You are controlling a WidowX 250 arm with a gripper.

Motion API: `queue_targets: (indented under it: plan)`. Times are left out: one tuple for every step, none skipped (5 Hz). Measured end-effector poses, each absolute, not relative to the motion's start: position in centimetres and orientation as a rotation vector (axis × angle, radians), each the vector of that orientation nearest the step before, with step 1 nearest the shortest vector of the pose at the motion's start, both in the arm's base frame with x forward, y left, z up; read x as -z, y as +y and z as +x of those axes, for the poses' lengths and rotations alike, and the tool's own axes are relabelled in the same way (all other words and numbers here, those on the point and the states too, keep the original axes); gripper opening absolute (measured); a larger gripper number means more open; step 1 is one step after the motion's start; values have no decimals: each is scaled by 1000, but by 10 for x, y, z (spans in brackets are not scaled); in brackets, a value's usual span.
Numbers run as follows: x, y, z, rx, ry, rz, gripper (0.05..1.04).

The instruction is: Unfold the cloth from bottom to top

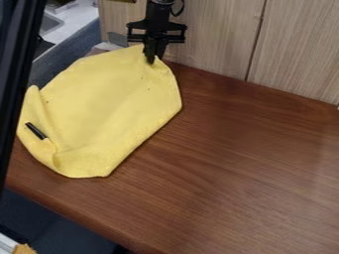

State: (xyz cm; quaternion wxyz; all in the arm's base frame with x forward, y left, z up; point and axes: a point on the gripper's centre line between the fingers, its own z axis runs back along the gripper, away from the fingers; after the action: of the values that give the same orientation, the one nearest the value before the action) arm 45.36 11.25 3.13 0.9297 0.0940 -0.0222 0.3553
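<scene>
Above the wooden table, the gripper hangs straight down; it pinches the yellow cloth near its upper edge.

Yellow cloth, plain, few tiny dark specks, lay at left on brown wood table. Partly spread, rounded uneven outline. Left and lower-left edges folded over, creased. Upper-right end puckered near its tip. Short black strip showed at left fold.
</scene>
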Motion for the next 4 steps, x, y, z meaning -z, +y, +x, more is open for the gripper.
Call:
queue_targets:
  plan:
    - [-5,111,446,-708,-77,214,85]
    - [-4,109,446,-665,-94,218,239]
    - [-5,111,446,-659,-97,229,479]
    - [-6,111,445,-666,-88,235,770]
